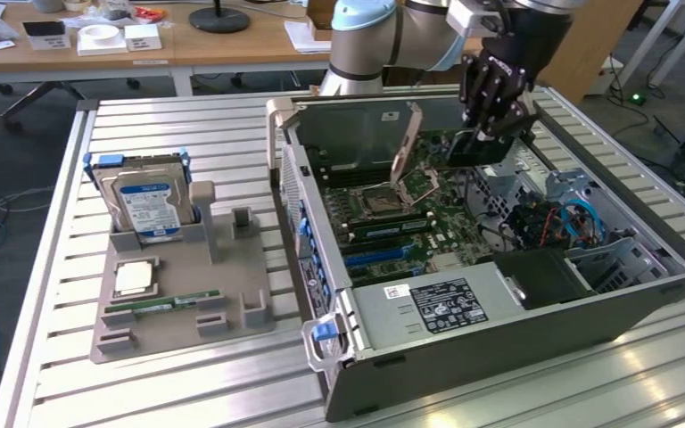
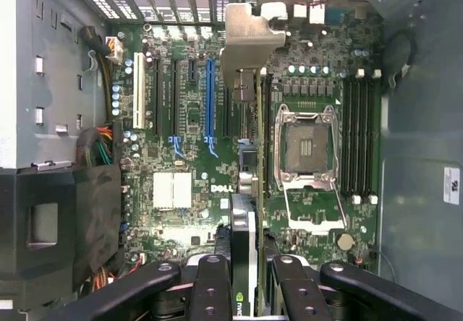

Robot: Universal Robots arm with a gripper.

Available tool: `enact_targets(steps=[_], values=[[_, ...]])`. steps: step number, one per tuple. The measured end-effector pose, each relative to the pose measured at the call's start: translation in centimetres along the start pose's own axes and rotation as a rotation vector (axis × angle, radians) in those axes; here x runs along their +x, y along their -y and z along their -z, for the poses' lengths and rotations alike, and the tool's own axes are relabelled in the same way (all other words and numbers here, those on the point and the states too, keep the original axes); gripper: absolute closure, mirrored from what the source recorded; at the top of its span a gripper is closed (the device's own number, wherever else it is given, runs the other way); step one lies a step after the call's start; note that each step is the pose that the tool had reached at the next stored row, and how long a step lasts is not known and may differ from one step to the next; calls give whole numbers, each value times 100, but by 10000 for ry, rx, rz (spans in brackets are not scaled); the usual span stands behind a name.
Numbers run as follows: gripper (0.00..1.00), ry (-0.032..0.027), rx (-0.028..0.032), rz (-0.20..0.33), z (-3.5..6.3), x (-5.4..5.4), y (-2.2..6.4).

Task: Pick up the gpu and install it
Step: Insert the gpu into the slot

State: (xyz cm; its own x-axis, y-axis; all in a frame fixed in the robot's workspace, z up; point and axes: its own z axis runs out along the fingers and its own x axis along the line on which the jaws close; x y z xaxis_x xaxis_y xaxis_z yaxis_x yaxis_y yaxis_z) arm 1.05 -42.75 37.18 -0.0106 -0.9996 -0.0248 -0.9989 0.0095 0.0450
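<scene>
Slatted metal table (image 1: 176,125) carries an open computer case (image 1: 498,357) lying on its side on the exterior view's right. A grey parts tray (image 1: 176,330) with a hard drive (image 1: 146,205) standing in it sits on the exterior view's left. The gripper (image 1: 485,134) hangs over the far part of the case, pointing down, with its fingers closed narrow on the gpu (image 1: 476,153). The card is clear of the board, not seated. In the wrist view the gripper (image 2: 242,292) pinches the gpu (image 2: 244,223) edge-on above the motherboard (image 2: 181,191), the card's silver bracket turned toward the vented rear wall of the case. Its long axis runs parallel to the expansion slots. The blue slot (image 2: 210,97) lies just beside the card's line, away from the CPU socket (image 2: 307,144), so the card appears to hang between slot and socket, not directly over the slot. By the exterior view, the slots lie nearer than the held card and toward that view's left.
</scene>
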Motion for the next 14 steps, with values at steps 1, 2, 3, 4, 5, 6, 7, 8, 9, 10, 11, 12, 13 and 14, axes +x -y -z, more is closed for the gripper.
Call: enact_targets(steps=[1, 2, 3, 4, 5, 6, 7, 8, 9, 10, 11, 12, 13, 14], values=[[73, -3, 0, 46, -15, 1, -6], [73, -5, 1, 95, -30, 1, -12], [73, -6, 2, 149, -47, 1, -18], [73, -8, 4, 198, -61, 2, -23], [73, -10, 5, 243, -73, 2, -29], [73, -12, 6, 279, -84, 2, -37], [73, -13, 7, 307, -94, 3, -48], [73, -14, 7, 324, -102, 3, -60], [73, -16, 7, 330, -104, 3, -68], [73, -17, 7, 329, -105, 3, -72], [73, -17, 7, 331, -105, 3, -72], [73, -16, 7, 332, -105, 3, -72], [73, -17, 7, 332, -105, 3, -72], [73, -16, 7, 330, -107, 3, -74]])
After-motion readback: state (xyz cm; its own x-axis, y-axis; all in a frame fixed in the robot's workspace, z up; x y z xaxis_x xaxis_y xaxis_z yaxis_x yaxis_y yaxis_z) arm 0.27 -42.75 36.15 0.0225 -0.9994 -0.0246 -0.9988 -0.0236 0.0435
